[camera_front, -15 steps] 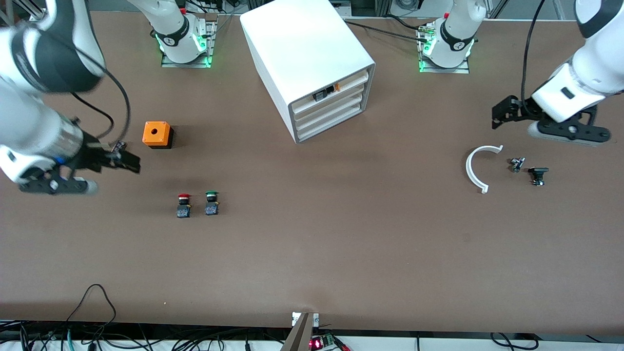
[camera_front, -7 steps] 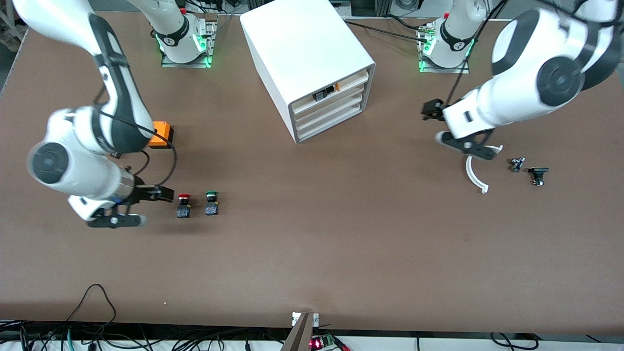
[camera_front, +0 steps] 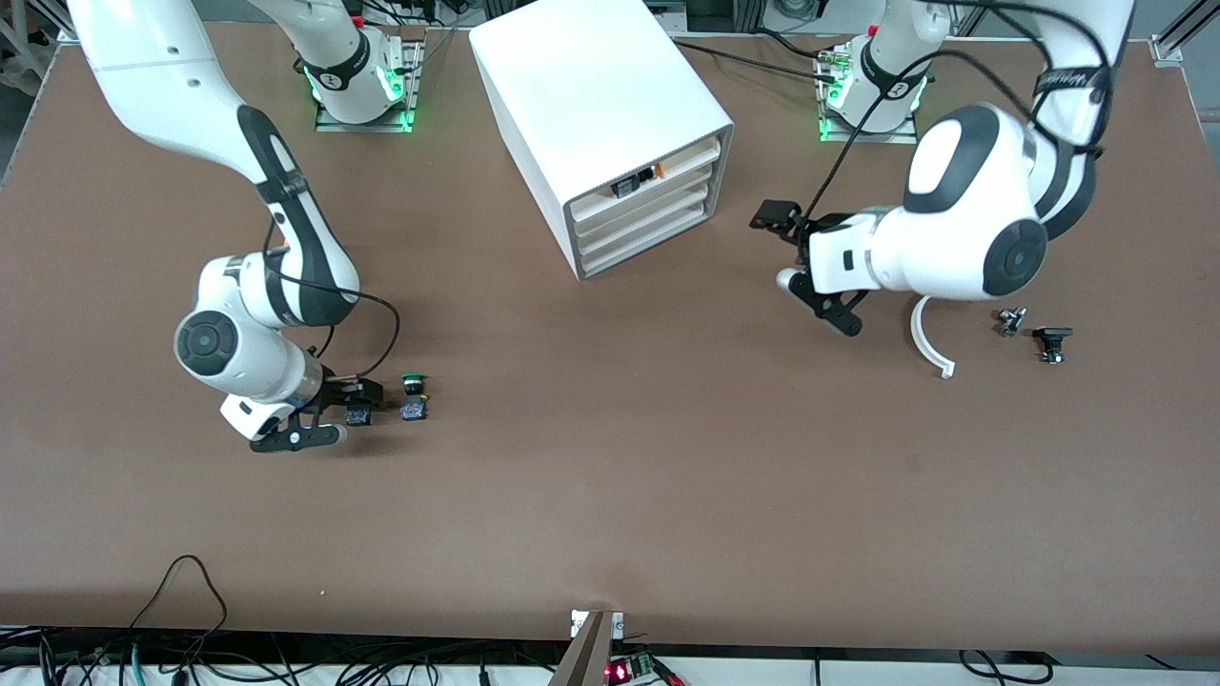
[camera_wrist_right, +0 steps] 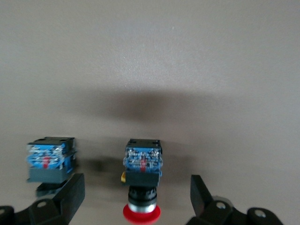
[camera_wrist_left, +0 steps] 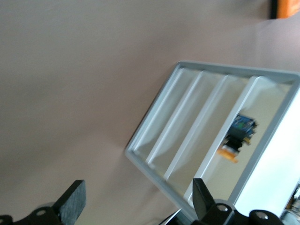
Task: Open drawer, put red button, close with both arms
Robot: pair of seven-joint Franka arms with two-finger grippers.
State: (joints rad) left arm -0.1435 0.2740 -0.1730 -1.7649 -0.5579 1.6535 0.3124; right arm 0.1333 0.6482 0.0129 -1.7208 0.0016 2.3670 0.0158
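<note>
The red button [camera_wrist_right: 142, 177] lies on its side on the table below the open fingers of my right gripper [camera_wrist_right: 136, 183], not gripped. In the front view my right gripper [camera_front: 359, 405] is low over it and covers its red cap; the black-and-blue body [camera_front: 358, 414] shows. The white cabinet [camera_front: 600, 105] stands at the middle of the table by the bases, its stacked drawers [camera_front: 640, 221] shut. My left gripper [camera_front: 774, 215] is open and empty, beside the cabinet toward the left arm's end. In the left wrist view the gripper [camera_wrist_left: 136, 194] faces the drawer fronts [camera_wrist_left: 187, 140].
The green-capped button [camera_front: 413, 396] lies right beside the red one; its body shows in the right wrist view [camera_wrist_right: 49, 161]. The cabinet's top tier holds small orange and black parts [camera_front: 640, 178]. A white curved piece [camera_front: 927, 338] and small black parts [camera_front: 1051, 343] lie near the left arm.
My right arm has swung down and brought its open gripper over the red button. My left arm has moved from the table's end toward the cabinet's front.
</note>
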